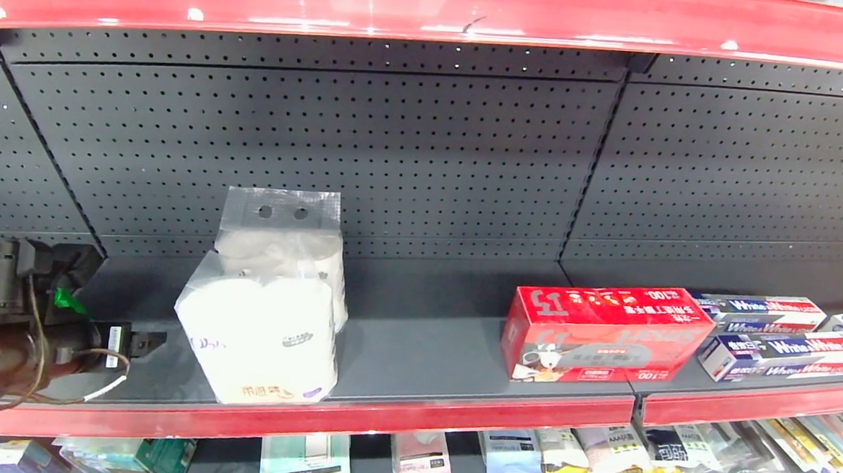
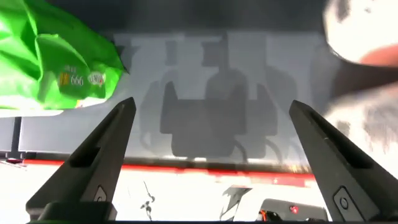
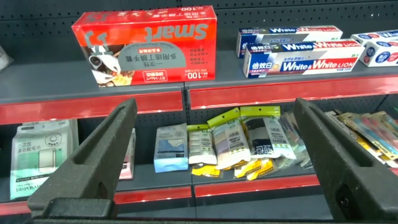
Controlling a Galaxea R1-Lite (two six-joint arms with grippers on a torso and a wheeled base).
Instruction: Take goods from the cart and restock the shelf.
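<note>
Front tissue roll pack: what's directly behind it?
A second roll pack, its clear handle flap showing; its lower half is hidden by the front pack. Farther back, the pegboard panel.

I see shelf deck matt grey painted metal, back panel same matt perforated metal, price strip glossy red plastic, tissue pack in clear crinkled film, red box glossy card, green bag shiny plastic

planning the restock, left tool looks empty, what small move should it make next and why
Probably draw the left tool back off the shelf toward more goods: it stands open with nothing in it, and the toilet paper pack already sits on the shelf beside it.
</note>
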